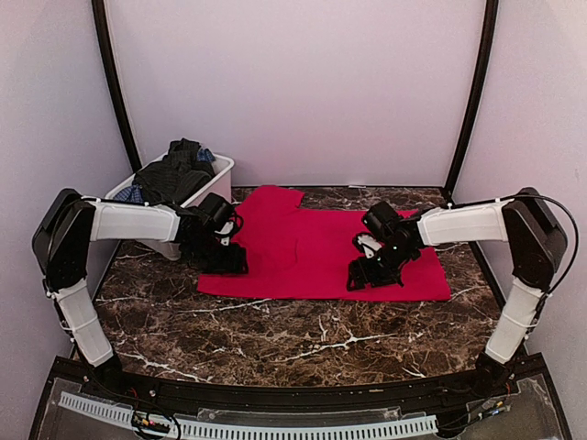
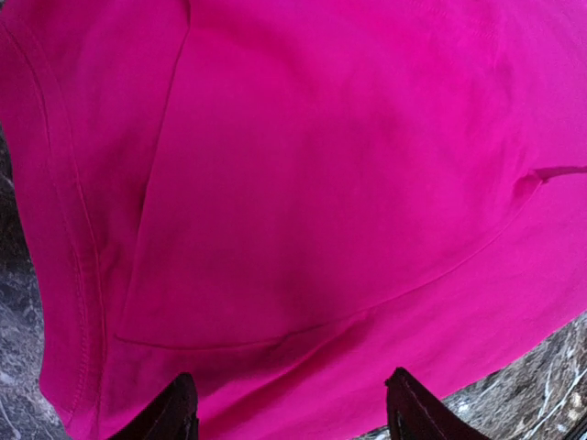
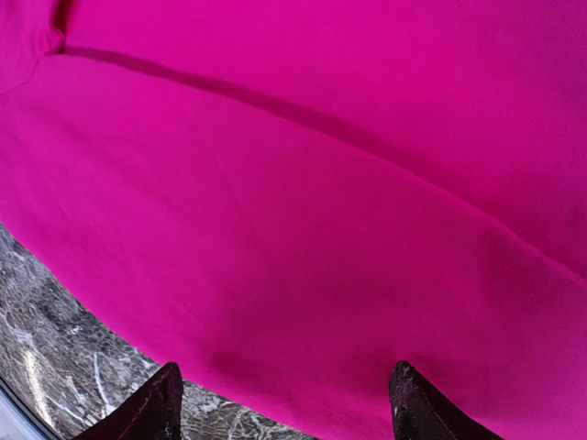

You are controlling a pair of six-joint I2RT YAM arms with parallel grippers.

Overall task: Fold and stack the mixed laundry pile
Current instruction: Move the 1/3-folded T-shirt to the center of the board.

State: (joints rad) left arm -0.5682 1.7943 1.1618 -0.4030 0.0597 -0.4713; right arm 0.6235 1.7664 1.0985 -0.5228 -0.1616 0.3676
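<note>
A bright red cloth (image 1: 312,247) lies spread flat on the marble table, partly folded, with a sleeve at its far edge. My left gripper (image 1: 229,264) hovers open over its left near corner; in the left wrist view the red cloth (image 2: 321,183) fills the frame and both fingertips (image 2: 179,412) stand wide apart with nothing between them. My right gripper (image 1: 371,278) is open over the cloth's near edge toward the right; the red cloth (image 3: 312,183) spans the right wrist view, fingertips (image 3: 413,408) apart. The remaining laundry pile (image 1: 174,170), dark pinstriped and blue checked pieces, sits in the bin.
A white plastic bin (image 1: 213,179) stands at the back left, behind my left arm. Bare marble table (image 1: 303,335) stretches in front of the cloth to the near edge. Pale walls and dark frame posts enclose the back and sides.
</note>
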